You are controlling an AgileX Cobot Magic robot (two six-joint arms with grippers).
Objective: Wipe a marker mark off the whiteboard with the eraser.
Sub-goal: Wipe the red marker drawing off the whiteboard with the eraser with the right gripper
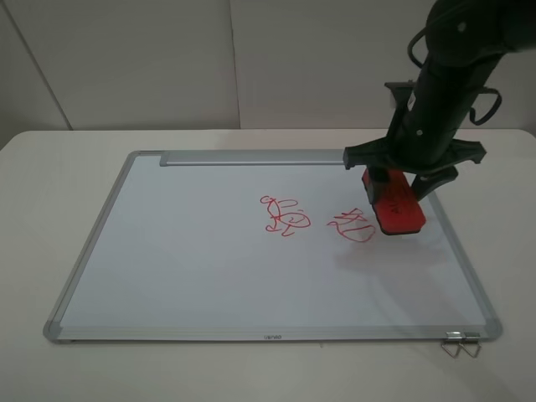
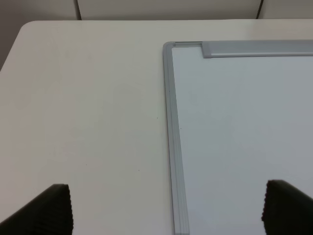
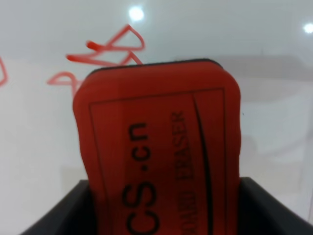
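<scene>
Marker mark [image 1: 285, 216]: thin red scribble of small loops and curls, near the middle of the whiteboard [image 1: 184, 251], intact and uncovered.
Mark's neighbours: a second red scribble [image 1: 352, 226], one big oval under zigzags, lies just to its right in the high view; the two do not touch.
Eraser [image 1: 395, 201]: red block with black lettering, tilted with its far end lowest, just beside the right edge of the oval scribble and apart from the marker mark.
Eraser contact: whether its lower end touches the board cannot be told.
Right gripper [image 1: 400, 177]: clamped on the upper part of the eraser, black fingers [image 3: 63, 215] on both sides of it.
Right wrist view: the eraser [image 3: 156, 147] fills the middle, its dark felt edge showing at the far end; the zigzags of the second scribble [image 3: 105, 51] sit just past that end on the white surface [image 3: 39, 122].
Left gripper [image 2: 166, 208]: fingers spread wide with nothing between them, over the board's left edge.
Whiteboard position: flat on the pale table [image 1: 50, 167], its silver bar [image 1: 251, 157] along the far long edge.
Left wrist view: the board [image 2: 244, 122] with its frame corner and the bar [image 2: 259, 48], bare table [image 2: 88, 98] beside it.
Near right corner: a small metal clip [image 1: 461, 345] at the frame.
</scene>
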